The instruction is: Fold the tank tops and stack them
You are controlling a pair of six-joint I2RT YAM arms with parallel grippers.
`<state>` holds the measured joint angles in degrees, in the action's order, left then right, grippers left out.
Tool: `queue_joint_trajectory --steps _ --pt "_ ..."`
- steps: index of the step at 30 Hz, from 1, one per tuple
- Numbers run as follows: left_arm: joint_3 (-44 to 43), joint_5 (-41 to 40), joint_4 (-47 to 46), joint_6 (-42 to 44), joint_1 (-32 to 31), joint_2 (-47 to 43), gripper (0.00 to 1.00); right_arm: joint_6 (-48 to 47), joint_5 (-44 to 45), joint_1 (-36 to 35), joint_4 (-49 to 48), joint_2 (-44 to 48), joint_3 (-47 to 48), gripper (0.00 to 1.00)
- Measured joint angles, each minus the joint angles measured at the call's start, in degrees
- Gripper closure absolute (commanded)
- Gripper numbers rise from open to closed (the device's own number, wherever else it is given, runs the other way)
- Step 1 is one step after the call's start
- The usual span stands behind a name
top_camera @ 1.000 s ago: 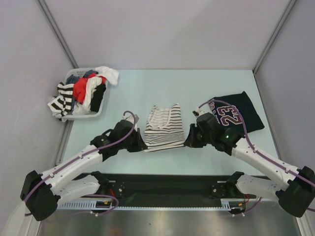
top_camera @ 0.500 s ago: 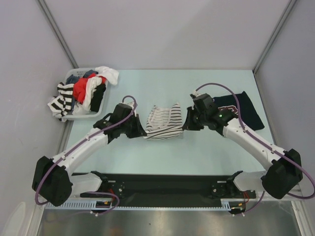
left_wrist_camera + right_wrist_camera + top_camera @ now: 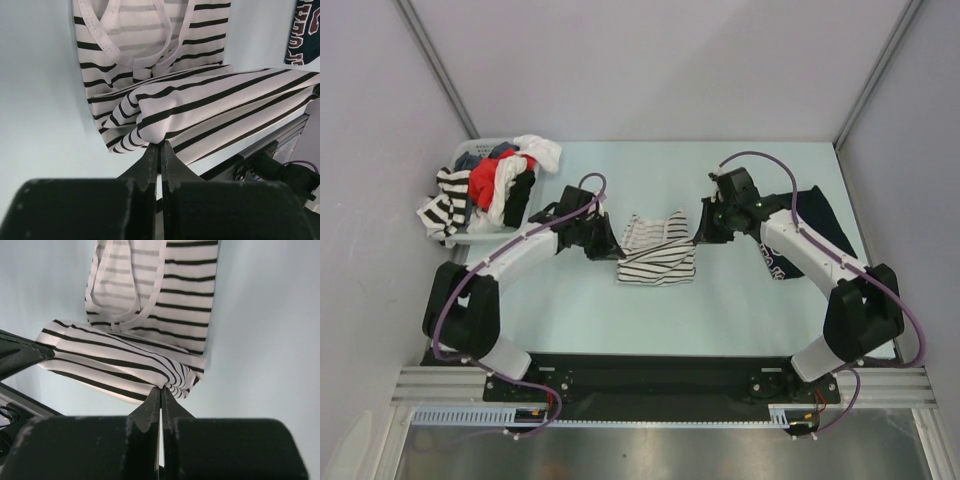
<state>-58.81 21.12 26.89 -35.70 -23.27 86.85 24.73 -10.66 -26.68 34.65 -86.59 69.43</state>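
You have the left gripper (image 3: 161, 145) and right gripper (image 3: 161, 391) each clamped on the striped tank top (image 3: 658, 252), half-folded at the middle of the table (image 3: 610, 310); the navy jersey (image 3: 823, 222), to its right, awaits stacking.

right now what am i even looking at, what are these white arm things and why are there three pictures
This is a robot with a left arm and a right arm, bolted at the near edge of a table. The wide picture looks down from above and behind them. The other two pictures come from a small camera on each wrist, so the dark shapes at the bottom are that arm's own fingers. The left hand and the right hand are each pinched shut on an edge of a white striped tank top. They hold that edge up over the rest, which lies flat. A navy jersey lies to the right, partly under the right arm. A basket heaped with clothes sits at the far left.
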Motion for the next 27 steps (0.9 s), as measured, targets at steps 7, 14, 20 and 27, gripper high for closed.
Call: queue_joint_trajectory --steps 7,14,20,27 --pt "-3.91 2.64 -0.28 -0.13 2.58 5.07 0.96 -1.53 -2.40 2.60 -0.94 -6.36 5.25 0.99" --pt "-8.72 3.69 -0.15 -0.09 4.63 9.92 0.97 -2.12 -4.35 4.66 -2.27 -11.65 8.79 0.98" --pt "-11.54 4.63 -0.07 -0.09 6.38 13.99 0.97 -2.12 -5.84 5.51 -3.06 -16.02 12.70 0.98" --pt "-15.82 4.66 0.44 -0.02 7.48 18.23 0.97 -2.08 -6.62 6.38 -3.87 -20.22 15.91 0.97"
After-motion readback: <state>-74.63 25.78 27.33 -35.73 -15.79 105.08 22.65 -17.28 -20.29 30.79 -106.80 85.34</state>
